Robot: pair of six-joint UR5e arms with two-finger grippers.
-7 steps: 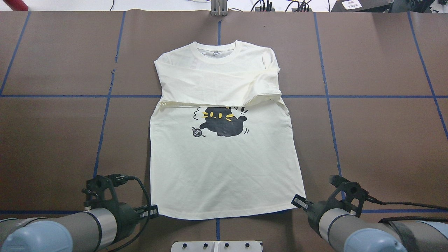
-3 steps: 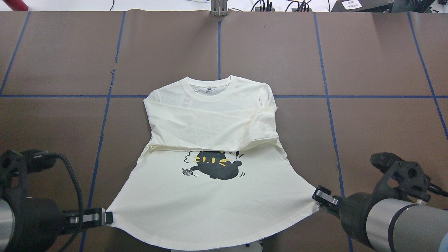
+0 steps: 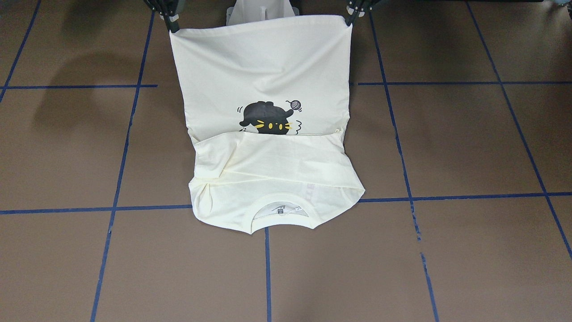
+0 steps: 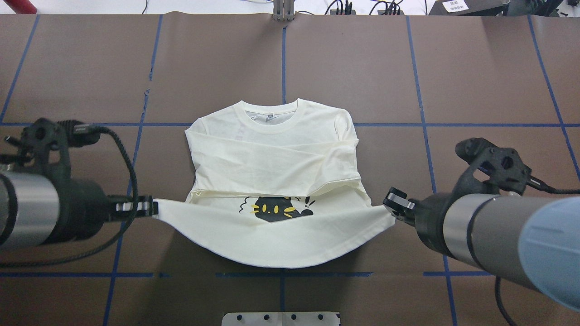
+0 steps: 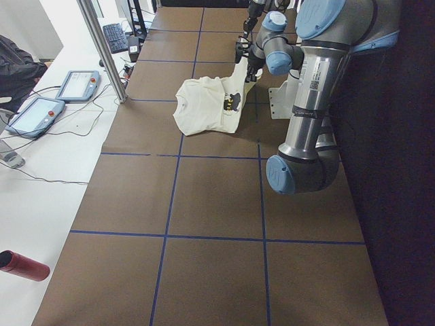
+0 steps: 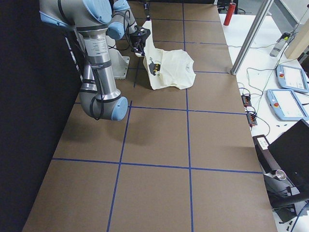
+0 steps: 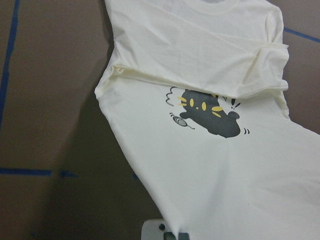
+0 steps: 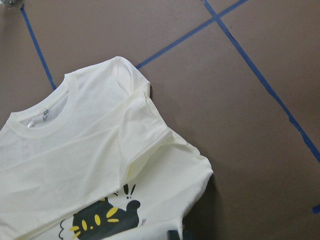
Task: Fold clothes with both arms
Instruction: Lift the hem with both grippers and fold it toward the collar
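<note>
Both hem corners now sit higher in the overhead frame than a moment ago, lifted and carried toward the collar. The left claw (image 4: 153,208), at centre left, pinches one hem corner of the shirt (image 4: 272,154); the right claw (image 4: 389,203), at centre right, pinches the other. The hem hangs stretched between them. The collar end lies flat on the counter (image 4: 362,68), mid-frame, with the sleeves folded across it and the cat print (image 4: 276,210) half hidden.

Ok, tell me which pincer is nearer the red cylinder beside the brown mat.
Left. The left pincer grips a hem corner of the cream-white cat-print T-shirt, on the same side of the table as the red cylinder; the right pincer holds the opposite corner, farther.
</note>
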